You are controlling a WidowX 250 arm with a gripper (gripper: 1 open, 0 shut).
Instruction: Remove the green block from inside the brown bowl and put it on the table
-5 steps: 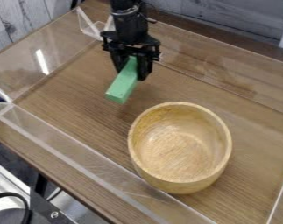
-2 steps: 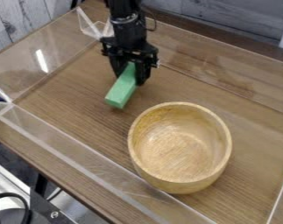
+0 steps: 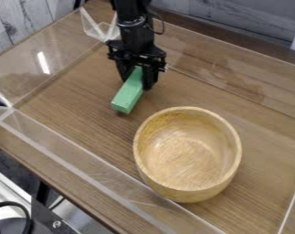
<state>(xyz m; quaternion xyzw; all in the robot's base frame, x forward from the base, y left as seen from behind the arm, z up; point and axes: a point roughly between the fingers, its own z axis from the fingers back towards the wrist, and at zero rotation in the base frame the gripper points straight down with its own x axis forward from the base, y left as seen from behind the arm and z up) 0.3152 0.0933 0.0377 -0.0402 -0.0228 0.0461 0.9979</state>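
Green block [image 3: 129, 92] between fingers [image 3: 122, 72]

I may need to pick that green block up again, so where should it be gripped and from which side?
Grip the green block across its narrow width near the upper end, coming straight down from above, as the gripper does now with jaws shut on it. The bar is long and slim with flat sides, tilted with its lower end toward the table, beside the brown bowl.
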